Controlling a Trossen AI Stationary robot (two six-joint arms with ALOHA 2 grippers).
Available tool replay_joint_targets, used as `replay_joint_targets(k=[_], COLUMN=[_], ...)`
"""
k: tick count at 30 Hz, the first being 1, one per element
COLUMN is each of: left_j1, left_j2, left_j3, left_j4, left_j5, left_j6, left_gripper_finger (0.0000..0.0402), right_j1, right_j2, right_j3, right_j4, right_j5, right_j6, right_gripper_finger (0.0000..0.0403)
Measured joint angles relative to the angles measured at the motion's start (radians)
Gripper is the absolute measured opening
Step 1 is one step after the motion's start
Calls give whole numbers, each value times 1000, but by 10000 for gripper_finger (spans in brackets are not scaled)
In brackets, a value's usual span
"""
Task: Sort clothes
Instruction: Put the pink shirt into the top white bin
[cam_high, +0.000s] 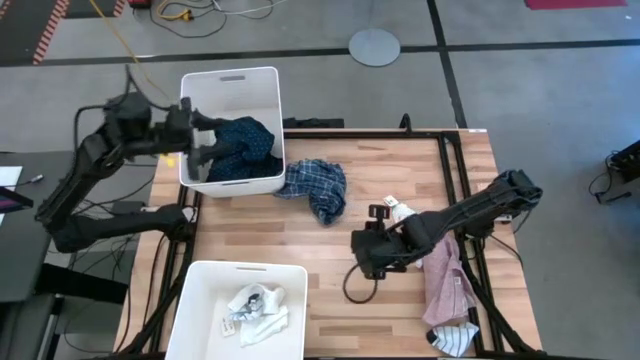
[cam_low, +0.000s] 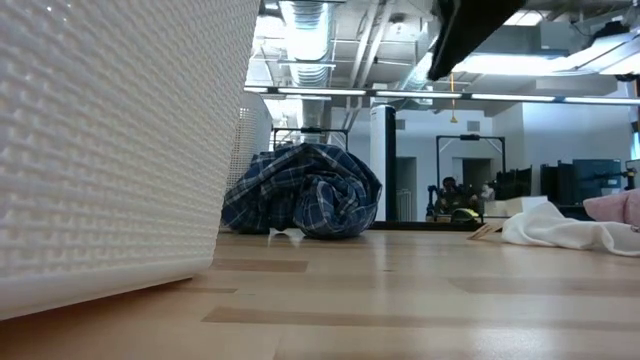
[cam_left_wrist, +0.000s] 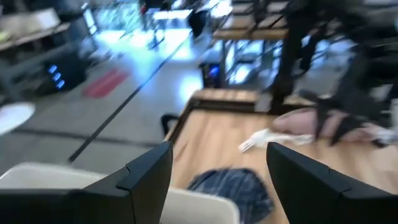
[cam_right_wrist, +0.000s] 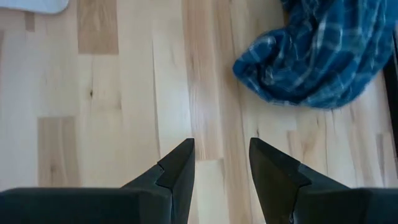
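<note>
My left gripper (cam_high: 207, 140) is raised over the left side of the far white bin (cam_high: 262, 82). It is open with nothing between its fingers (cam_left_wrist: 217, 180). A dark navy garment (cam_high: 245, 145) lies in that bin. The blue plaid shirt (cam_high: 318, 185) lies crumpled on the table beside the bin's right wall. My right gripper (cam_high: 360, 252) hangs open above bare wood (cam_right_wrist: 222, 168), nearer than the plaid shirt (cam_right_wrist: 323, 50). A pink shirt (cam_high: 447, 280) lies under the right arm, with a white piece (cam_high: 400, 212) beyond it and a striped sock (cam_high: 455, 340) at the near edge.
A second white bin (cam_high: 200, 275) stands at the near left and holds white socks (cam_high: 255, 305). Its wall (cam_low: 100, 150) fills the left of the low view. Bare wood lies between the two bins and in the table's middle. A black frame rail (cam_high: 455, 160) runs along the right side.
</note>
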Motion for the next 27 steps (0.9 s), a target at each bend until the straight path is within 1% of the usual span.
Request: replay_joint_targets(k=[6, 11, 14, 19, 21, 27], left_j1=[-61, -88, -99, -146, -161, -172], left_j2=[-46, -59, -60, -36, -15, 37], left_j3=[0, 0, -15, -88, -108, -122], left_j4=[1, -32, -60, -57, -73, -88], left_j5=[50, 51, 52, 83, 84, 83], left_j6=[-20, -89, -162, -290, -312, -384], left_gripper_finger=[252, 252, 252, 252, 252, 252], right_j1=[50, 91, 111, 129, 133, 136], right_j2=[-84, -150, -182, -199, -200, -200], right_j3=[-64, -118, -147, -157, -156, -156], right_j4=[3, 6, 8, 13, 14, 11], right_j5=[37, 70, 89, 127, 143, 149], right_j6=[80, 158, 188, 213, 215, 239], right_gripper_finger=[166, 166, 166, 166, 166, 166])
